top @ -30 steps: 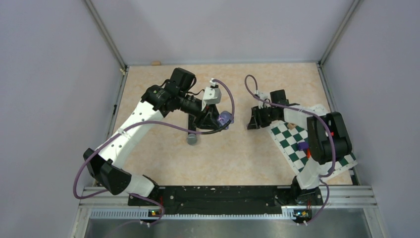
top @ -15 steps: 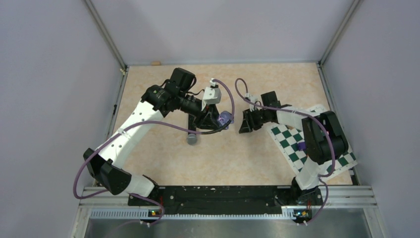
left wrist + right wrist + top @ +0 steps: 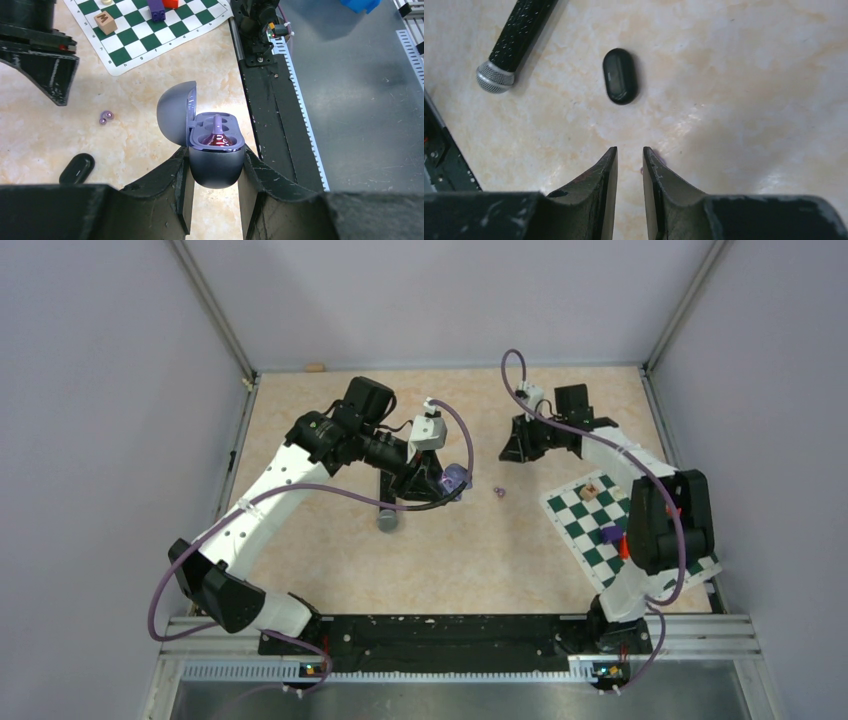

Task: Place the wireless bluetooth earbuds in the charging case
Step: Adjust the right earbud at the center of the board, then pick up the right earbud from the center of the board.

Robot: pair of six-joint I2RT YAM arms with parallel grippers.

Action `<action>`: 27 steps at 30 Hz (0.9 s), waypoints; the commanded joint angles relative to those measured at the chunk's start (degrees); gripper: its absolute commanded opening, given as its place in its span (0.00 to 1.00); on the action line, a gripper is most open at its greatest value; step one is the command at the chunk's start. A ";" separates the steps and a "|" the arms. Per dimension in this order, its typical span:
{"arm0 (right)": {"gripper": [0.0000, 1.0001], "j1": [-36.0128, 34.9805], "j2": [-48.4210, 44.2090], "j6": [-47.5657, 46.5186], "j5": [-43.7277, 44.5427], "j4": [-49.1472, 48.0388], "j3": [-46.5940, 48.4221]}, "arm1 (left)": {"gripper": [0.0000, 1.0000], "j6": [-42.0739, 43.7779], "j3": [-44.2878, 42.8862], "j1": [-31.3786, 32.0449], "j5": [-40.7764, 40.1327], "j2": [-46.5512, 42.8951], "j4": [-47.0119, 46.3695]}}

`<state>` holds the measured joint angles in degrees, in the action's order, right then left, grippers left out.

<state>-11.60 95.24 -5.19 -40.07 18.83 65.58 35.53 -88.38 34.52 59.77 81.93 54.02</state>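
My left gripper (image 3: 215, 152) is shut on the dark blue charging case (image 3: 216, 165) and holds it upright above the table, lid open. One glossy purple-red earbud (image 3: 218, 137) sits in the case. In the top view the case (image 3: 456, 478) is at the left gripper (image 3: 440, 484). A tiny purple earbud (image 3: 500, 491) lies loose on the table, and it also shows in the left wrist view (image 3: 105, 117). My right gripper (image 3: 515, 445) is behind it, jaws a narrow gap apart and empty (image 3: 630, 150). A purple speck (image 3: 660, 161) peeks from behind its right finger.
A black microphone (image 3: 511, 42) with a silver head lies left of centre (image 3: 388, 512). A black oval piece (image 3: 620, 76) lies on the table near it (image 3: 76, 168). A green-and-white checkered mat (image 3: 640, 530) at the right carries a wooden letter block (image 3: 591, 490) and a purple block (image 3: 612, 535).
My right gripper went left and down to the table's middle, then pulled back toward the far side. The purple earbud now lies uncovered on the table. The left arm has not moved.
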 commanded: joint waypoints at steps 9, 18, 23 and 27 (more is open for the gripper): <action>0.21 2.32 11.46 -5.27 3.62 8.73 3.94 | 0.00 0.19 -0.75 -0.25 1.98 -0.82 -1.67; 0.17 3.45 14.16 -5.27 4.11 9.26 3.50 | 0.00 0.14 -0.15 -0.22 2.02 -1.43 -2.08; 0.17 3.43 16.03 -4.71 3.77 9.60 3.78 | 0.00 0.13 -0.13 -0.24 1.99 -1.41 -2.20; 0.19 3.43 16.89 -4.00 3.15 9.52 4.07 | 0.00 0.15 -0.08 -0.25 1.92 -1.25 -2.22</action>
<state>-8.45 110.43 -9.30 -36.62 27.92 68.88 35.53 -88.38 34.52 59.77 82.00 53.95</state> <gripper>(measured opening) 0.172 0.379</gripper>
